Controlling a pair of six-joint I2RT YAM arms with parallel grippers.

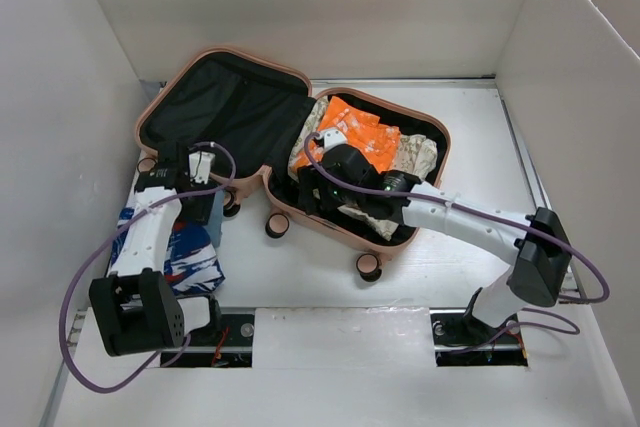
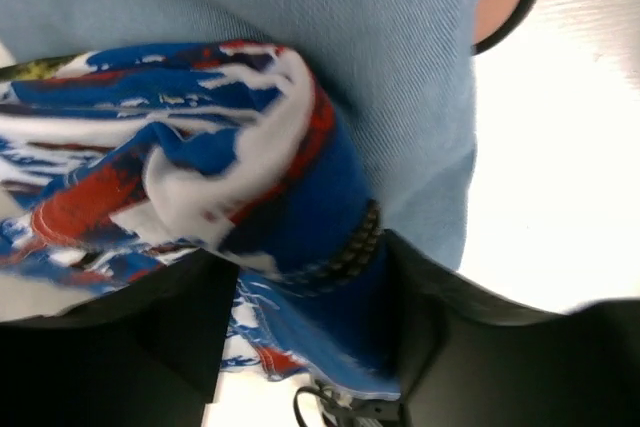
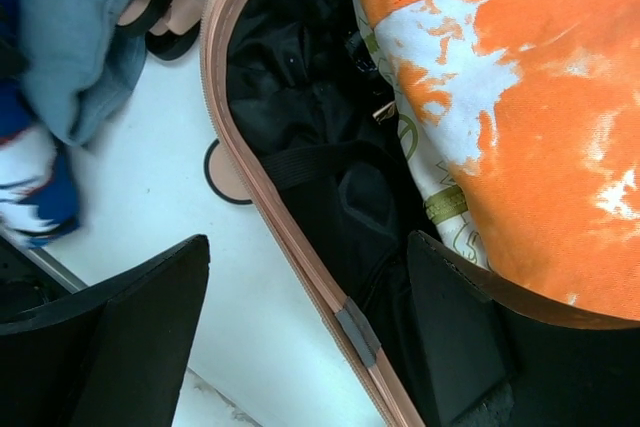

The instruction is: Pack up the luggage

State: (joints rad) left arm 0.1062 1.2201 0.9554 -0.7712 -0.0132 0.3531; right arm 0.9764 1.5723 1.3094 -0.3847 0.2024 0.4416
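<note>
— First entry?
— Luggage (image 1: 230,112), salmon-pink, lying open toward the far middle of the white table (image 1: 300,277). Its black-lined lid is lying out to the left, and an orange-and-white garment (image 1: 362,137) is sitting in the right half.
— And the pincers?
— Right gripper (image 3: 305,247) is hovering released, its jaws straddling that half's pink rim. Left gripper (image 2: 305,252) is hanging just beside the lid. A blue, red and white cloth (image 2: 150,167) is filling the space between its fingers, against a pale-blue garment (image 2: 350,37). Clenched or slack, I cannot tell.
</note>
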